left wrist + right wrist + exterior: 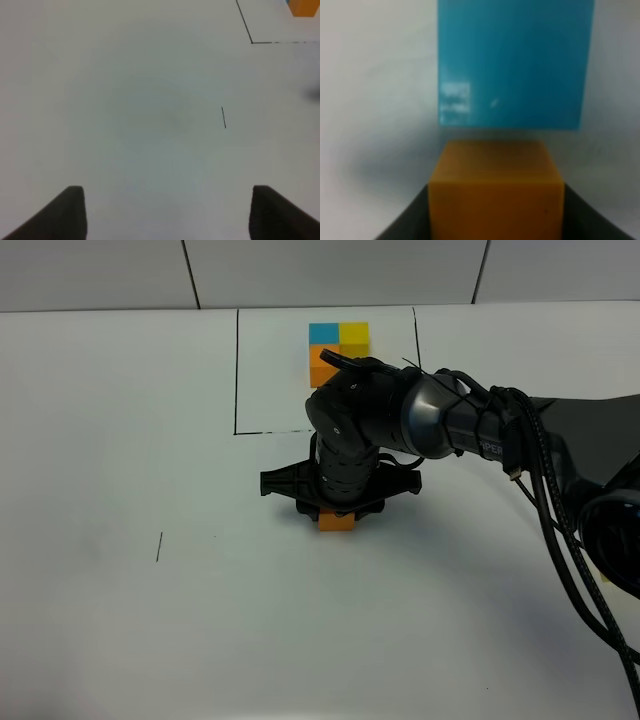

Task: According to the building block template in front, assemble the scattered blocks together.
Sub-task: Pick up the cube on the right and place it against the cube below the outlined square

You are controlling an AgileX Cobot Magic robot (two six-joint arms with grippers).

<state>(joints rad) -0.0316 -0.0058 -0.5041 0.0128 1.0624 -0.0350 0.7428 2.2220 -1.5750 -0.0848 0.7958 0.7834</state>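
White table point(120, 620): right hand point(336, 512) clamped on orange cube point(336, 524) beside blue cube point(515, 65); left hand point(167, 212) apart.

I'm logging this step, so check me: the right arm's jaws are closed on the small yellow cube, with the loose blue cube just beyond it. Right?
Not quite. The cube in the right arm's jaws is orange, not yellow. The right wrist view shows the small matte orange cube between the jaws, with the small matte sky blue cube just beyond it.
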